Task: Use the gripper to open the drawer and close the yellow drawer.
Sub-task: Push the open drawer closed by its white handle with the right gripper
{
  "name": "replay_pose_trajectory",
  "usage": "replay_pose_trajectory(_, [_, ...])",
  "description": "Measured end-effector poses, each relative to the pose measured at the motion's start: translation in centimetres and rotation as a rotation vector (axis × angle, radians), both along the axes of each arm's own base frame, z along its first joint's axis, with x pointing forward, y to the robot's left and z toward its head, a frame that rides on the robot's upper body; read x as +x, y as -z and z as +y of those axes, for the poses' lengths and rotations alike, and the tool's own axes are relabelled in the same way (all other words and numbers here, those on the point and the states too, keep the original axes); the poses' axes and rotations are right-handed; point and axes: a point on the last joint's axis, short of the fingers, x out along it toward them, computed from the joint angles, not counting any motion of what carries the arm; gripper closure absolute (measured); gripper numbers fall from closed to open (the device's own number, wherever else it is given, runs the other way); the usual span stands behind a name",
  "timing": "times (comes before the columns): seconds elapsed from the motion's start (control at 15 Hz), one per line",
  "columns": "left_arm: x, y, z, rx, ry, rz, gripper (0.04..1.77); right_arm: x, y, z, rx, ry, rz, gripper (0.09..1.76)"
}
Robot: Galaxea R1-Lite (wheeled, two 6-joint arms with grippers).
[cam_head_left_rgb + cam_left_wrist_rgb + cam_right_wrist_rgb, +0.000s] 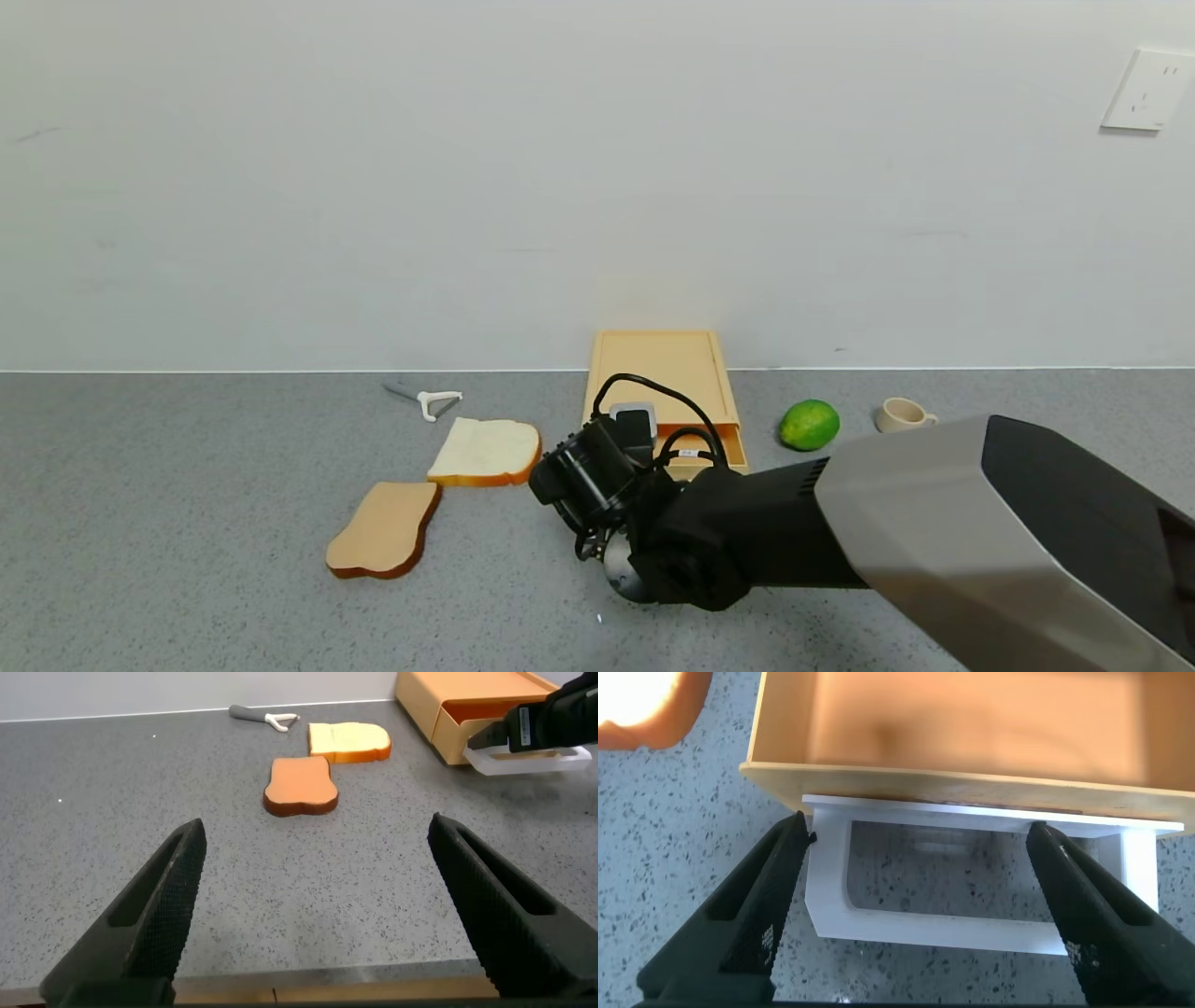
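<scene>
The drawer [971, 728] sits right ahead of the right gripper [920, 919], against the back wall, and it's pulled partway out of its box, so you can see down into the tray. Its white loop handle [971, 873] sticks out from the drawer front, above the counter, by the two fingers [752, 919], which are spread wide, one at the loop's left end, the other over the loop short of its right end, and not pinching it. My guess is they're placed like that so the gripper can either hook it or shove the front back in.

Off to one side of the fingers are two bread slices [485, 452], with a peeler [431, 401] beyond them. On the other side, a lime [808, 424] and a small cup [902, 414].

The left gripper [322, 901] is held up over bare counter [308, 905], well away from everything, fingers wide apart and holding nothing.
</scene>
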Motion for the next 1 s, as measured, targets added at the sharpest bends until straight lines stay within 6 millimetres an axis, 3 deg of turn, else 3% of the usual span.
replay_pose_trajectory(1.0, [0.0,0.0,0.0,0.0,0.0,0.0,0.09,3.5,0.5,1.1,-0.006,-0.006,-0.054,0.14])
